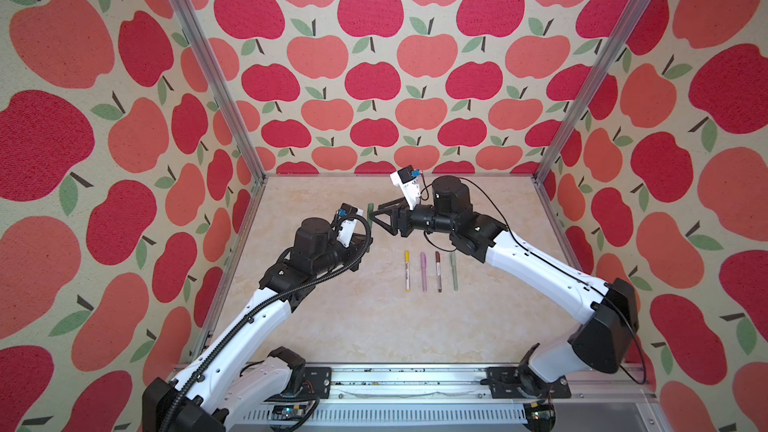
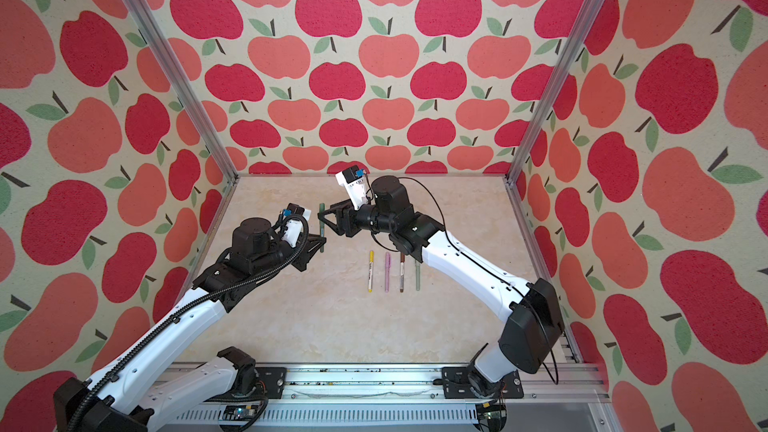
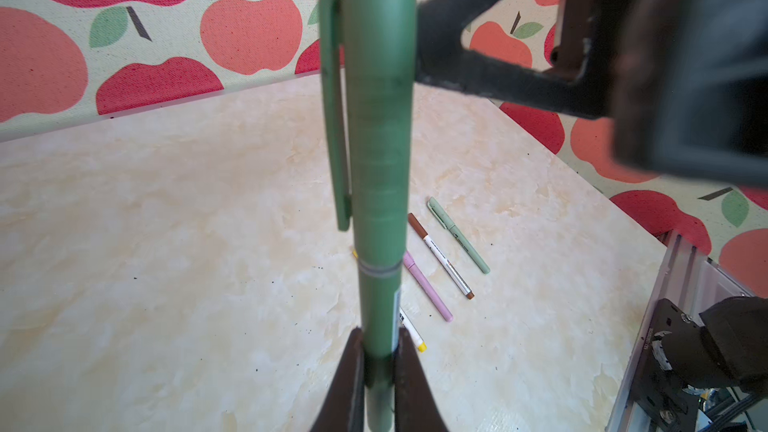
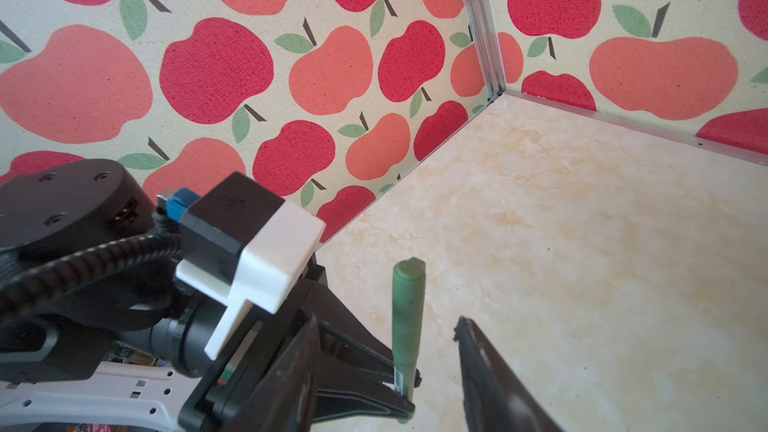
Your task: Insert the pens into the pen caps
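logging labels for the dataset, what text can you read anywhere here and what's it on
No text reads clearly.
Print on the white-and-yellow pen: too small.
Print on the brown pen: blurred.
Print on the sage green pen: blurred.
Sticker on the dark green pen: too small.
Lettering on the black bracket: blurred.

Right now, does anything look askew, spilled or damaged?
Nothing stands out. The yellow pen, lilac pen, brown pen and sage pen lie capped in a parallel row. The left tool grips the capped dark green pen, with the right tool open around its cap.
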Controlling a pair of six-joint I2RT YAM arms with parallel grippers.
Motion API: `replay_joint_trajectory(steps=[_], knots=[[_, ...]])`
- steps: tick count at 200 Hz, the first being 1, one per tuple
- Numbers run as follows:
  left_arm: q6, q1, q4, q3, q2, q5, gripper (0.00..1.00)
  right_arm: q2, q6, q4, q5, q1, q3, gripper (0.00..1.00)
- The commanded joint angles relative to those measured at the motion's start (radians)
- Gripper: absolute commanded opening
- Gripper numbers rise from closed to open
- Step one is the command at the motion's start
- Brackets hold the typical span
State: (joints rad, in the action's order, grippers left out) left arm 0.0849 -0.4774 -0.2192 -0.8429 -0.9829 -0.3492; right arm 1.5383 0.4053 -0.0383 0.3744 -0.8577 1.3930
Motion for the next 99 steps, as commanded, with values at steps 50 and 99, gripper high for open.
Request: replay_joint_trajectory(steps=[50,99], knots=[[-0.028,-0.028,-0.010,-0.001,-0.008,0.047,0.00,0.067,-0.013,-0.112,-0.106,-0.021,0.095,0.50],[-0.025,-0.031,0.008,0.004,-0.010,0.072,0.00,0.095,0.000,-0.121,-0.095,-0.027,0.121,0.37]])
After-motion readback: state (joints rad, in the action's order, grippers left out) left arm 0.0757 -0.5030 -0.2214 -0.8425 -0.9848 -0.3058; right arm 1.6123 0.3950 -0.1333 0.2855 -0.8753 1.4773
